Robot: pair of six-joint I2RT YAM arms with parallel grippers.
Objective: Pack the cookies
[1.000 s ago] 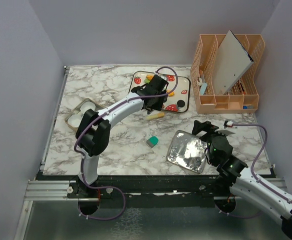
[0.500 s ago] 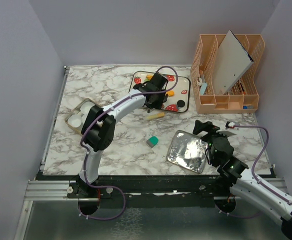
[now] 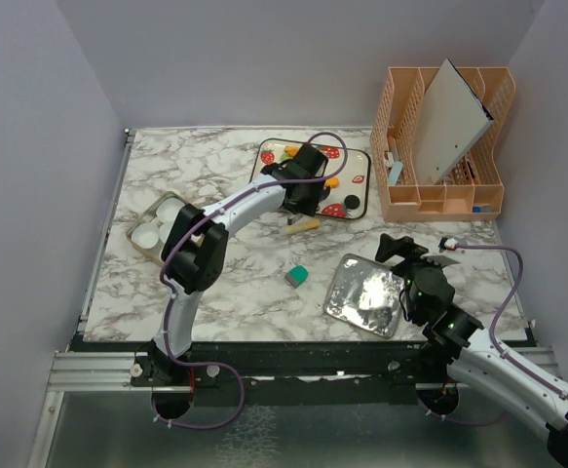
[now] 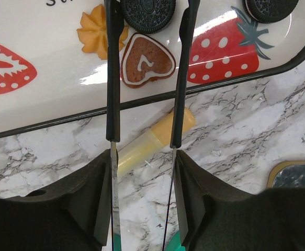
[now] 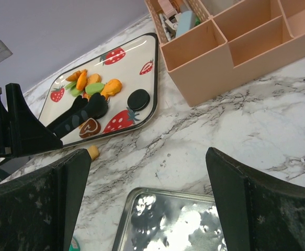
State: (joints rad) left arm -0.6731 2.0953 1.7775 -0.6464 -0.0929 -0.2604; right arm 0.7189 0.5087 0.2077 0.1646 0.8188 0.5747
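Left wrist view: the left gripper (image 4: 149, 8), fingers spread, reaches over the white strawberry-print tray (image 4: 42, 47), straddling a brown heart-shaped cookie (image 4: 147, 61) and a black round cookie (image 4: 148, 16). The right gripper (image 5: 147, 204) hangs wide open over a silver foil tray (image 5: 189, 230).

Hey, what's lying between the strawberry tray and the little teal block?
A pale yellow stick lies between the tray and the teal block, just off the tray's near edge; the top view shows it best.
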